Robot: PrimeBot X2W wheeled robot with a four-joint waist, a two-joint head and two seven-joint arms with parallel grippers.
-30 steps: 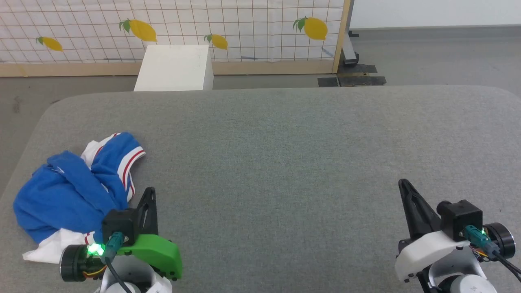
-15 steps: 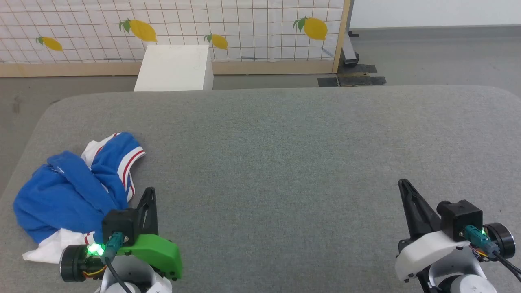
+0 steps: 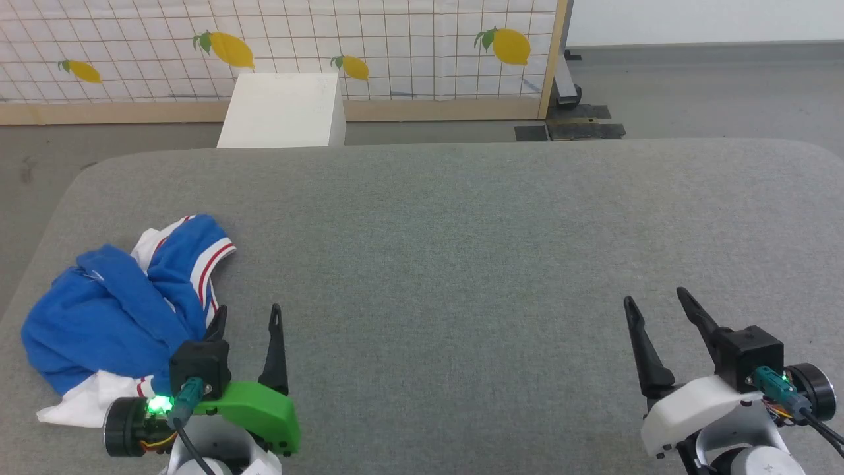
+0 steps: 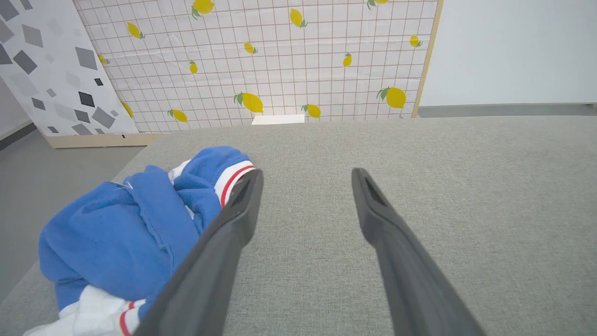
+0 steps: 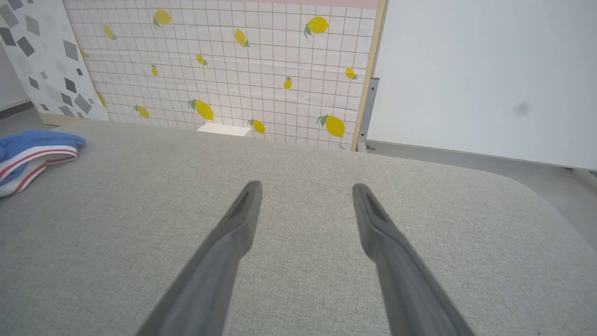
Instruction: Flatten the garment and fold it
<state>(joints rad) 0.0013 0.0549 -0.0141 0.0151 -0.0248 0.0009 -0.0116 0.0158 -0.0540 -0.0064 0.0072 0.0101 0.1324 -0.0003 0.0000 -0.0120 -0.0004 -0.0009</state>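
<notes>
Blue garment [image 3: 112, 310] sits crumpled at table [image 3: 461, 231] left edge, just beside left gripper [image 3: 248, 309]. It & right gripper [image 3: 656, 295]: fingers spread wide, nothing held. I'd pinch a trim edge, not the bulk, then drag it twd centre.

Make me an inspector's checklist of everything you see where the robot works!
Surface: grey fabric-covered table, flat.
Job's things: blue jersey crumpled in a heap near the table's left edge, red-striped white trim showing; not flattened yet.
Clutter: nothing seen.
Hands: left hand open, beside the jersey, holding nothing; right hand open over bare table, far from the jersey.
Cables: left wrist cable and right wrist cable, each running from a teal plug.
Surroundings: lemon-print panel, white box and grey floor beyond the table.
</notes>
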